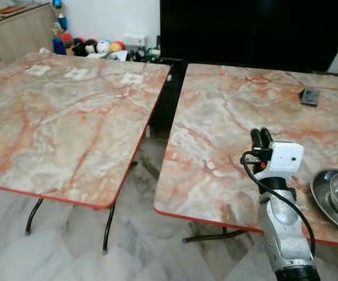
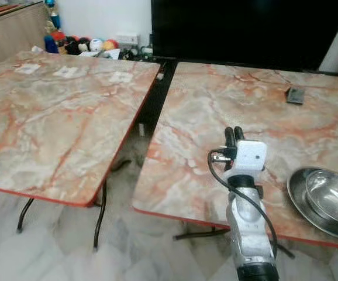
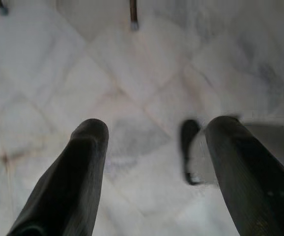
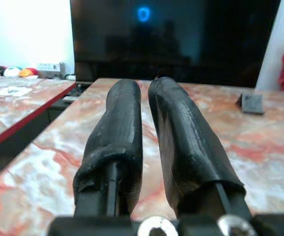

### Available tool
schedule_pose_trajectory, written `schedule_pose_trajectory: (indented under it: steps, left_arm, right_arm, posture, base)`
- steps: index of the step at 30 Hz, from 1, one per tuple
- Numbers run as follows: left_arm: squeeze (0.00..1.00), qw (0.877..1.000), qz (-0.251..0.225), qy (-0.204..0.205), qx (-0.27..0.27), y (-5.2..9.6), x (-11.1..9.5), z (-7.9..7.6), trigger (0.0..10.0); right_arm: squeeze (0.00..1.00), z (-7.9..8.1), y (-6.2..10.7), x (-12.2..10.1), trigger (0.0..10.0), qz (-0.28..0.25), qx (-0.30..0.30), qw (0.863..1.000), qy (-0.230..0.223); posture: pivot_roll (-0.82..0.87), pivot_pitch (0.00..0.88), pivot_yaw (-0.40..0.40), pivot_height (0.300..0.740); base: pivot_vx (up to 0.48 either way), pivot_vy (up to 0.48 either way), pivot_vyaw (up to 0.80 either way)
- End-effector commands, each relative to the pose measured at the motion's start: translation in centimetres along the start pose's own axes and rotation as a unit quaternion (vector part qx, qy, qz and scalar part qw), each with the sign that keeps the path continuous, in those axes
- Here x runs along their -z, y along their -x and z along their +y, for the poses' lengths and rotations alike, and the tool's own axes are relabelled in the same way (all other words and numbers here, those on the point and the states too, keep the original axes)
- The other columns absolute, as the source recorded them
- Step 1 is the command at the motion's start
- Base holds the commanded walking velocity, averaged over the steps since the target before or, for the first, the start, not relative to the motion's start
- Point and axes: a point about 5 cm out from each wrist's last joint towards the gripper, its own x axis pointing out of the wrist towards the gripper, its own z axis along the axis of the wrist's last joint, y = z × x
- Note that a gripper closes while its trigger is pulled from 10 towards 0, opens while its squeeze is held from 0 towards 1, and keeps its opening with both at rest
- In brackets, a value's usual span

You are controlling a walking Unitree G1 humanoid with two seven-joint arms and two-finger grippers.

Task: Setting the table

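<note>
Two marble-patterned tables stand side by side, the left table (image 1: 64,117) and the right table (image 1: 227,117), with a dark gap between them. A steel bowl (image 2: 333,196) sits nested in a steel plate (image 2: 300,202) at the right table's near right edge. My right gripper (image 1: 261,137) is raised over the near part of the right table, left of the bowl, its fingers (image 4: 125,128) shut with nothing between them. My left gripper (image 3: 154,147) hangs open above the pale marble floor.
A small dark flat object (image 1: 310,96) lies far right on the right table. Three white cards (image 1: 75,73) lie at the left table's far edge. A black screen (image 1: 257,29), toys (image 1: 102,47) and a wooden cabinet (image 1: 17,29) line the back.
</note>
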Motion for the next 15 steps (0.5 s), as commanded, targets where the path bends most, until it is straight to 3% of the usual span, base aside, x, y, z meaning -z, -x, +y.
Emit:
schedule_pose_trajectory:
  steps: [1,15]
  left_arm:
    - [0.0,1.0,0.018,-0.002,-0.005,0.27,0.87,0.39,10.0]
    - [0.0,1.0,0.019,-0.005,-0.005,0.33,1.0,0.62,10.0]
  right_arm:
    - [0.0,0.98,-0.12,-0.37,10.0,-0.006,-0.009,1.0,-0.012]
    - [0.0,1.54,0.15,0.27,10.0,0.01,-0.005,1.0,-0.02]
  posture:
    - [0.03,0.051,-0.031,0.74]
    - [0.03,0.044,-0.03,0.74]
  base:
    - [0.0,0.48,0.0]
    - [0.0,0.48,0.0]
